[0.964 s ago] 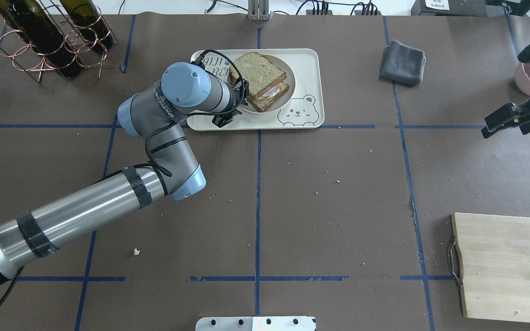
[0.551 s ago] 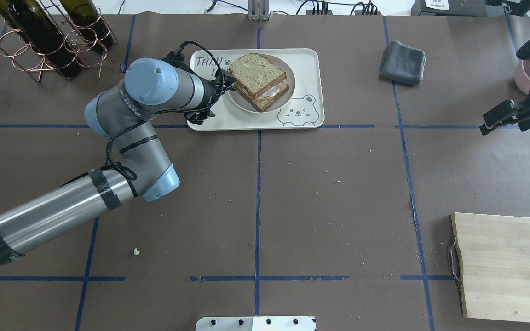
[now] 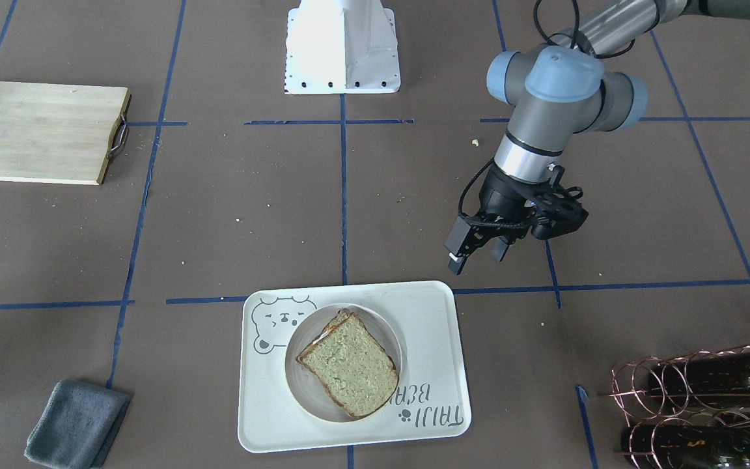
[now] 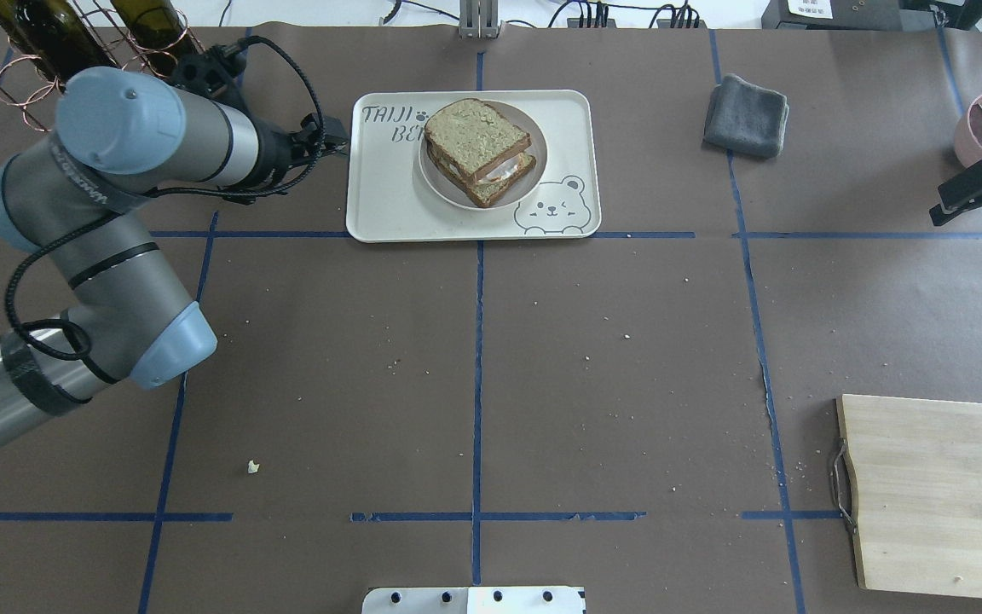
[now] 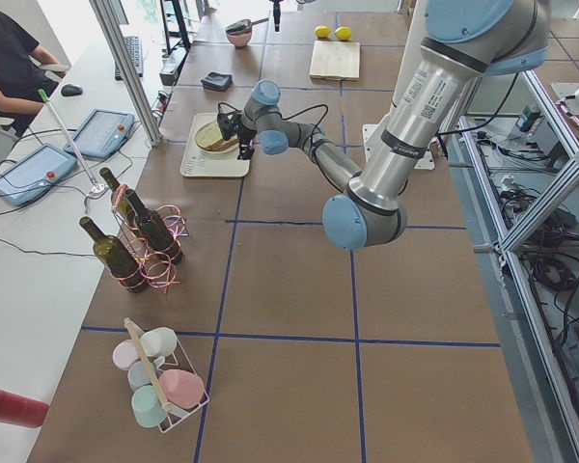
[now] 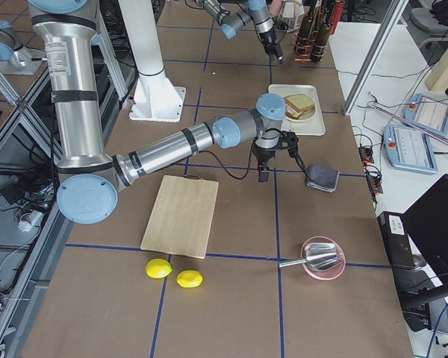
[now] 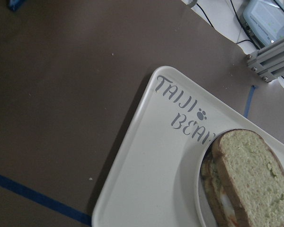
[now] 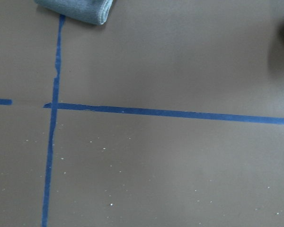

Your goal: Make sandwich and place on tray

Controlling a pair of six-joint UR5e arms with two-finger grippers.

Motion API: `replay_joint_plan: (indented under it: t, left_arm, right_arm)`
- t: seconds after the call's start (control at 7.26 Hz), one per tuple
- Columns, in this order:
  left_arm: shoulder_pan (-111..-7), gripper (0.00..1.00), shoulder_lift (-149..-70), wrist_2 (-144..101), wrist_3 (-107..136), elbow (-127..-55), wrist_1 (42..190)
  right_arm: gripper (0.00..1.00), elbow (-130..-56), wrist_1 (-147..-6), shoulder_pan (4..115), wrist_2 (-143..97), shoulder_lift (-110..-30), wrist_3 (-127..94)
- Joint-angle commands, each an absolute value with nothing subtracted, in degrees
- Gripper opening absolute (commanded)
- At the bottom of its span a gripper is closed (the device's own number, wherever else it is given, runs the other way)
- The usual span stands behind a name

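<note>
Since a second ago, your left arm has been pulling back off the tray (image 4: pixel 372 223). The left gripper (image 3: pixel 476 260) was over the plate's edge then; now it is hanging beyond the tray's short end, jaws apart and carrying nothing. The right gripper (image 4: pixel 973 196) has also drifted out towards the table's right edge.

The sandwich (image 4: pixel 478 147) is sitting on the small round plate (image 4: pixel 540 162), which is resting inside the tray. The placing looks done to me, and you are only clearing away. While you are retreating, keep the wrist high and swing it towards open table. The wine rack (image 3: pixel 707 391) is standing close behind that arm, and the looping cable at the wrist could catch it. Avoid dipping back over the tray, since a nudge could shift the top slice.

In the overhead view the wrist is covering the left gripper, so judge it from the front-facing view. The right gripper is running off the frame's edge, and I cannot tell whether its jaws are apart or together. The egg is showing only as a white sliver at the sandwich's edge.
</note>
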State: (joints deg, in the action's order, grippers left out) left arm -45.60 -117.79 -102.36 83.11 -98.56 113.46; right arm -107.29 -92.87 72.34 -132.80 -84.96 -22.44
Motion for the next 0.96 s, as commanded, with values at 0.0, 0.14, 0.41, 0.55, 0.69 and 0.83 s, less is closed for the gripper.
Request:
replay_joint_plan:
  t: [0.0,0.14,0.41,0.55,0.69,0.83]
  left_arm:
    - [-52.5,1.00,-109.7,-106.4,58.8,-106.8,104.9]
    - [-56.4,1.00,-105.2,-110.0,48.9,-107.0,105.0]
    - [-66.8,1.00,-100.6,-118.1,33.3,-106.5,106.7]
    - [-69.8,1.00,-100.5,-122.0,32.4,-105.8,106.6]
    - [-70.3,1.00,-101.0,-121.8,32.3,-104.0,107.0]
    - [-70.5,1.00,-100.8,-121.8,32.3,-103.1,109.1]
  right_arm:
    - [1.00,-102.2,-93.2,77.3,-132.9,-85.0,-12.5]
    - [1.00,-99.7,-92.9,79.4,-133.1,-85.2,-9.2]
    - [1.00,-98.8,-93.1,81.3,-135.5,-86.7,-8.0]
    - [1.00,-97.2,-92.5,81.3,-136.1,-86.0,-8.1]
    - [1.00,-95.0,-92.5,81.3,-135.4,-86.0,-7.8]
    - [1.00,-93.8,-92.5,81.7,-135.3,-85.9,-7.6]
